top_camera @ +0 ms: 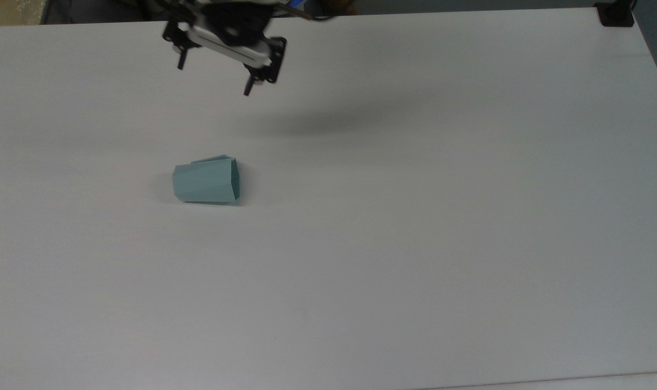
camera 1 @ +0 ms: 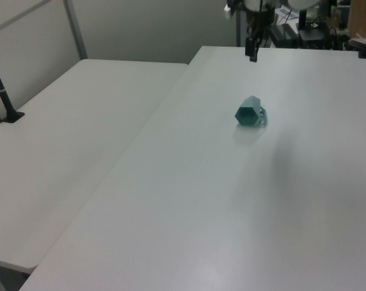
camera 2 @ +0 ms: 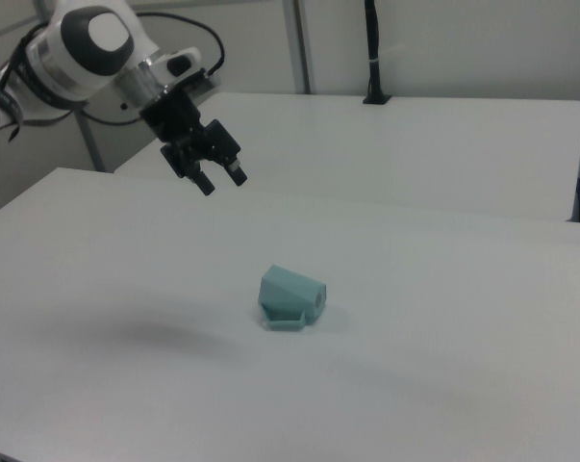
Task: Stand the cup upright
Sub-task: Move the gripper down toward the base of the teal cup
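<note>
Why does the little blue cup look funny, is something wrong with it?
The cup has tipped over: it lies on its side on the white table, open mouth toward the top view's right. Nothing looks broken or spilled. The gripper hangs open above the table, apart from it.
</note>
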Tool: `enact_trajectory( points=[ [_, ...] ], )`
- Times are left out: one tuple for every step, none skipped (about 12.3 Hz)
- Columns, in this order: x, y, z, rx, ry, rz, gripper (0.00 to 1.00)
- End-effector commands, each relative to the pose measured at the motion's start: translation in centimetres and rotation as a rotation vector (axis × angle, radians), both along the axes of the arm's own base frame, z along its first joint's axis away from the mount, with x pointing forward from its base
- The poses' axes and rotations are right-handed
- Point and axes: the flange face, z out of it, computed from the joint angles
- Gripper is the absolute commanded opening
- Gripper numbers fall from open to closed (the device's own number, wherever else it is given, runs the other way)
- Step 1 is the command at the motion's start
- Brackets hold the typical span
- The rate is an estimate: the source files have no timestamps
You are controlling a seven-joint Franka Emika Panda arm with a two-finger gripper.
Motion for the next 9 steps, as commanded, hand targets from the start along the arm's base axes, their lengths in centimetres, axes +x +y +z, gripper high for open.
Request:
enact_trajectory(
  points=[
    [0.7,5.1,-4.5,-0.185,-0.058,0.023,1.0],
    [0.6,6.2,-6.0,-0.231,-0.06,0.042,1.0],
    [0.4,8.0,-8.0,-0.301,-0.061,0.082,1.0],
    [0.2,9.5,-10.2,-0.363,-0.056,0.121,1.0],
    [0.0,10.4,-12.0,-0.414,-0.052,0.148,1.0],
    [-0.1,10.7,-13.1,-0.438,-0.049,0.154,1.0],
    [-0.1,11.0,-14.0,-0.46,-0.047,0.165,1.0],
    [-0.2,11.3,-15.0,-0.482,-0.038,0.178,1.0],
    [-0.4,11.9,-16.7,-0.524,-0.027,0.201,1.0]
  ],
)
